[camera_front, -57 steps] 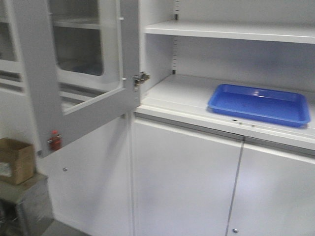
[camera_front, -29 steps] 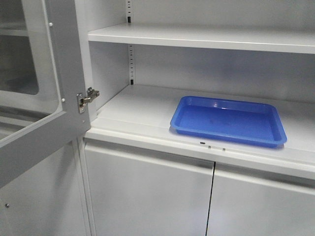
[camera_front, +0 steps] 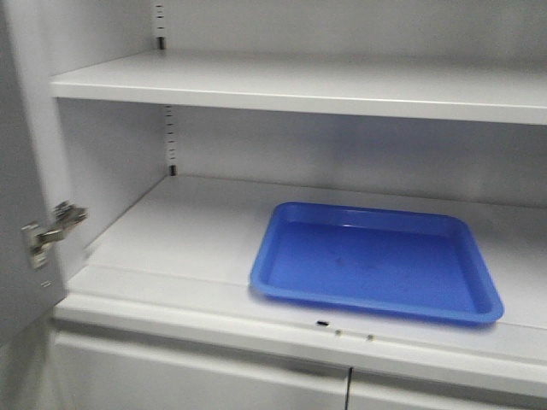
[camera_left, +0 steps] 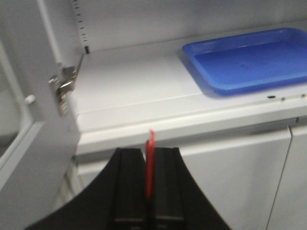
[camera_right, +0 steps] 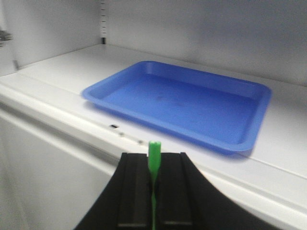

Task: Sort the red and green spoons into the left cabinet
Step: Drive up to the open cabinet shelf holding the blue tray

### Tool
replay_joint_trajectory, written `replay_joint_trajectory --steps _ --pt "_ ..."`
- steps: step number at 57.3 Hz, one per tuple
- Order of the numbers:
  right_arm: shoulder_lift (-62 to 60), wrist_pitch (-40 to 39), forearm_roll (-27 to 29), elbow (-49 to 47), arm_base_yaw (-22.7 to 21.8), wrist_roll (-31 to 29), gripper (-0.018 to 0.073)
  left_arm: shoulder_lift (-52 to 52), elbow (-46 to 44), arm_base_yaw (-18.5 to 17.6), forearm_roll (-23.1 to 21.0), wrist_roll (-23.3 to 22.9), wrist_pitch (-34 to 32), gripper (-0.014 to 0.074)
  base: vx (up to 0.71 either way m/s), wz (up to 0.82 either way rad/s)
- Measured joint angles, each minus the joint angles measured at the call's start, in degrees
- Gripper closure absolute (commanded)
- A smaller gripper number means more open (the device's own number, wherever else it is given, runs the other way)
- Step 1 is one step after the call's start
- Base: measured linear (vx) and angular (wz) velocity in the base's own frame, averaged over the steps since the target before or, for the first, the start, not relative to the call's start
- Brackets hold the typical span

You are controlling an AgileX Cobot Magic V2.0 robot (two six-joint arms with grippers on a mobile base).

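In the left wrist view my left gripper [camera_left: 149,152] is shut on the red spoon [camera_left: 150,163], whose tip sticks up between the black fingers in front of the shelf edge. In the right wrist view my right gripper [camera_right: 154,155] is shut on the green spoon [camera_right: 154,158], just short of the shelf lip. The light grey cabinet [camera_front: 214,231] stands open ahead with two horizontal shelves and a grey back wall. Neither gripper shows in the front view.
A blue plastic tray [camera_front: 376,260] [camera_left: 249,60] [camera_right: 182,103] lies on the lower shelf, right of centre. The open glass-paned door with its metal hinge [camera_front: 47,232] [camera_left: 61,86] stands at the left. Closed lower doors [camera_left: 230,182] sit below the shelf.
The front view has swung right and closer: the open door slid off to the left edge and the shelf with the blue tray now fills the frame.
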Motion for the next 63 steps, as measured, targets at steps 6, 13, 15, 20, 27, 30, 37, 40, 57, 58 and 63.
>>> replay_joint_trajectory --steps 6,13,15,20,27,30,37,40,57,58,63 --pt "0.0 0.0 0.0 0.0 0.0 0.0 0.0562 0.0 0.0 0.0 0.0 0.0 0.0 0.06 0.29 -0.4" --pt "0.0 0.0 0.0 0.0 0.0 0.0 0.0562 0.0 0.0 0.0 0.0 0.0 0.0 0.06 0.27 -0.42" --pt "0.0 0.0 0.0 0.0 0.0 0.0 0.0562 0.0 0.0 0.0 0.0 0.0 0.0 0.06 0.25 -0.42" --pt "0.0 0.0 0.0 0.0 0.0 0.0 0.0562 0.0 0.0 0.0 0.0 0.0 0.0 0.06 0.25 -0.42" --pt "0.0 0.0 0.0 0.0 0.0 0.0 0.0562 0.0 0.0 0.0 0.0 0.0 0.0 0.06 0.22 -0.37" --pt "0.0 0.0 0.0 0.0 0.0 0.0 0.0562 0.0 0.0 0.0 0.0 0.0 0.0 0.06 0.21 -0.28" --pt "0.0 0.0 0.0 0.0 0.0 0.0 0.0562 0.0 0.0 0.0 -0.02 0.0 0.0 0.06 0.21 -0.14" --pt "0.0 0.0 0.0 0.0 0.0 0.0 0.0562 0.0 0.0 0.0 -0.02 0.0 0.0 0.06 0.2 -0.02" --pt "0.0 0.0 0.0 0.0 0.0 0.0 0.0562 0.0 0.0 0.0 -0.02 0.0 0.0 0.06 0.16 0.0" --pt "0.0 0.0 0.0 0.0 0.0 0.0 0.0562 0.0 0.0 0.0 -0.02 0.0 0.0 0.06 0.09 -0.01" --pt "0.0 0.0 0.0 0.0 0.0 0.0 0.0562 0.0 0.0 0.0 -0.02 0.0 0.0 0.06 0.07 0.0"
